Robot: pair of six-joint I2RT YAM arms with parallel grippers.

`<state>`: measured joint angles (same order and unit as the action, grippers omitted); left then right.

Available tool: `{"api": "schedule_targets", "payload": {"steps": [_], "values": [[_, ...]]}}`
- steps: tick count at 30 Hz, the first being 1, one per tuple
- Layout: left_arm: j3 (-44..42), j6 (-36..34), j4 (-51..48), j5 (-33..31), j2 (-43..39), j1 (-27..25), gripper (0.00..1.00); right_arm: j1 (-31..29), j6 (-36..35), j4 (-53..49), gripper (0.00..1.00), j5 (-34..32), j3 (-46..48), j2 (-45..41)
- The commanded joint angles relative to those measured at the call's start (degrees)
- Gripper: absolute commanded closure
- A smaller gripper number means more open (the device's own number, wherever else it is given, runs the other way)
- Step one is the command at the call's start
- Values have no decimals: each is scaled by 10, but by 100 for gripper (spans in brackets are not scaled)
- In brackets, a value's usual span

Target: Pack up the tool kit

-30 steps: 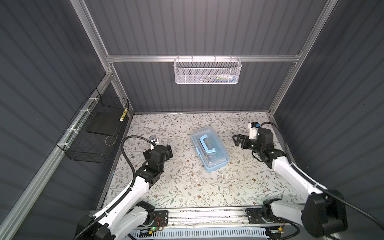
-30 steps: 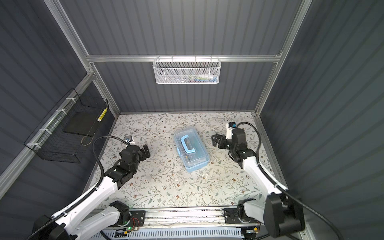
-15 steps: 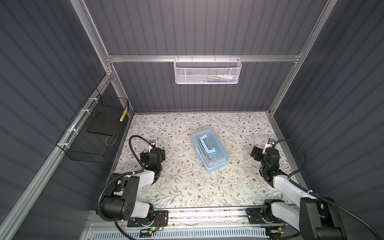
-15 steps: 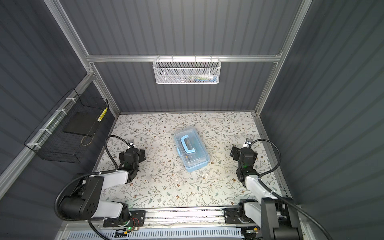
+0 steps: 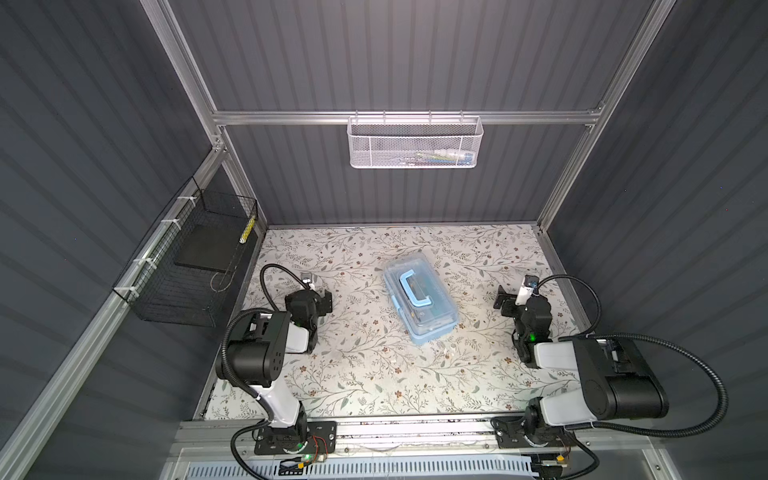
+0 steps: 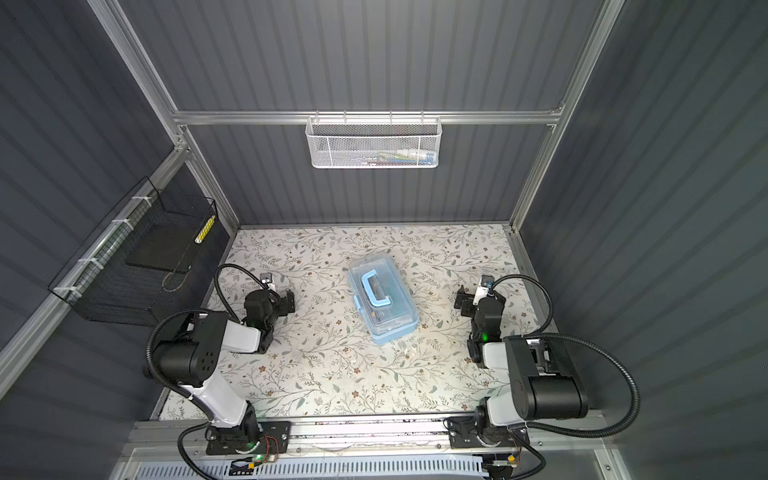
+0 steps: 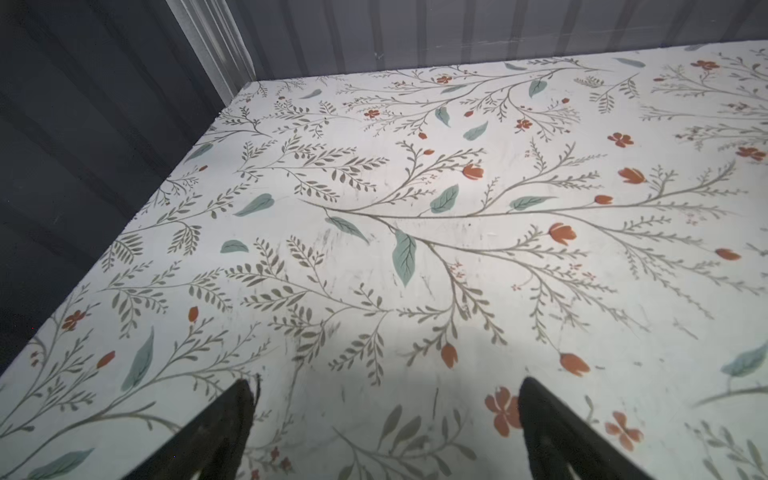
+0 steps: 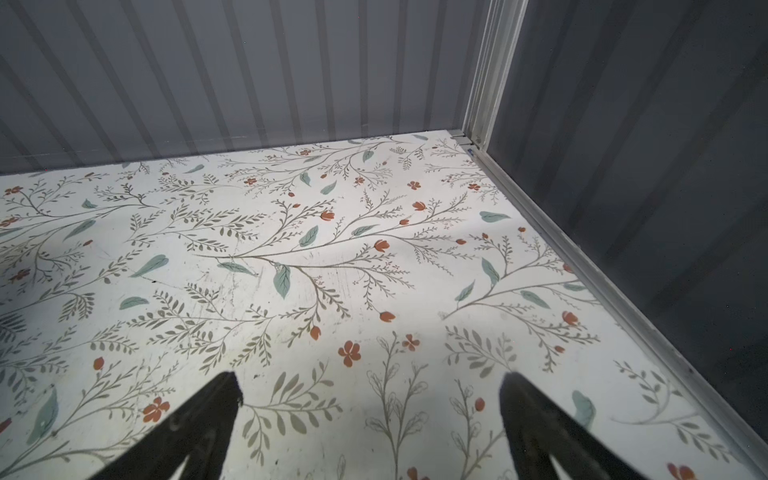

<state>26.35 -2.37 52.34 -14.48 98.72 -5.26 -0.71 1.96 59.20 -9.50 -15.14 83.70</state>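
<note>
Calling the back wall (image 5: 395,62) 12 o'clock: out at 9-to-10 the black wire basket (image 5: 195,266) hangs with a yellow stick-like thing (image 5: 247,230) in it, no idea what it is. Next along, at about 9, the left claw (image 5: 318,300) sits folded low over the tabletop (image 5: 365,374). It's spread wide with nothing in it, and its wrist view shows only floral print between the fingers (image 7: 224,424). Dead centre is the tool kit (image 5: 419,307), a light-blue box lying flat on the tabletop with its long side running 11 to 5. The clear lid (image 5: 434,318) is down and the blue handle (image 5: 413,286) is on top. There's stuff visible through the lid, but I can't tell which tools. Up at 12 the white mesh basket (image 5: 413,143) holds a few slim bits too. At 3 the right claw (image 5: 503,298) mirrors the left: released, empty, well apart from the box. My read is that the packing looks done and this is the park-the-arms bit, so the next move calls for basically nothing. If those basket bits do belong in the kit, though, the lid has to be popped first, probably with one claw steadying the box. Versus a second ago, both arms were stretched out, and now they're folded up at the elbows with the claws lower. The box hasn't budged.
</note>
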Motion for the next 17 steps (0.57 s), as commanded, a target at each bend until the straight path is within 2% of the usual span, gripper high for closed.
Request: {"api": "schedule_targets", "payload": {"steps": [1, 3, 17], "values": [[6, 6, 0, 20, -4, 0, 0, 3, -10, 40, 1, 3, -3, 5], [7, 7, -4, 20, -5, 0, 0, 3, -8, 17, 1, 4, -9, -2], [7, 7, -3, 22, -4, 1, 0, 4, -5, 25, 1, -4, -9, 2]]}}
